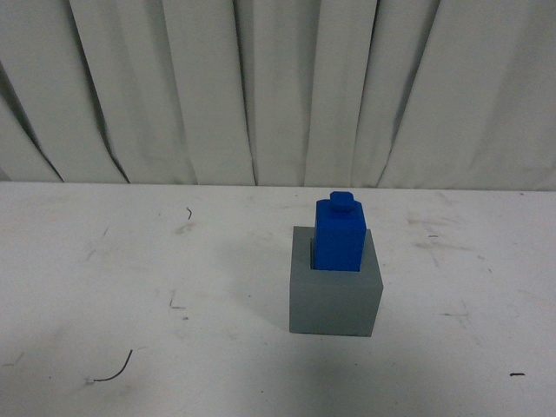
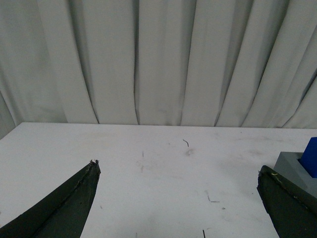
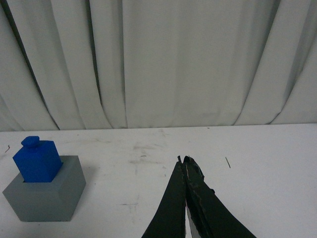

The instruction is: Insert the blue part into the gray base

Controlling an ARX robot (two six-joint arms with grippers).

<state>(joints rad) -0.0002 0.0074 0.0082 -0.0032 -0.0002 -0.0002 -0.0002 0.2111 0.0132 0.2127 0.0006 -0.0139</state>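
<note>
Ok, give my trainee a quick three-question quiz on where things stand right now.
1. True or false: the blue part sits in the recess of the gray base.
2. Which gripper is open: A) left gripper, B) right gripper, C) both?
3. Fill in: the small round stud on the blue part faces ____.

Key:
1. True; it stands upright with its lower end inside the base's top.
2. A; the left fingers are spread wide, the right ones pressed together on nothing.
3. Up.
</note>
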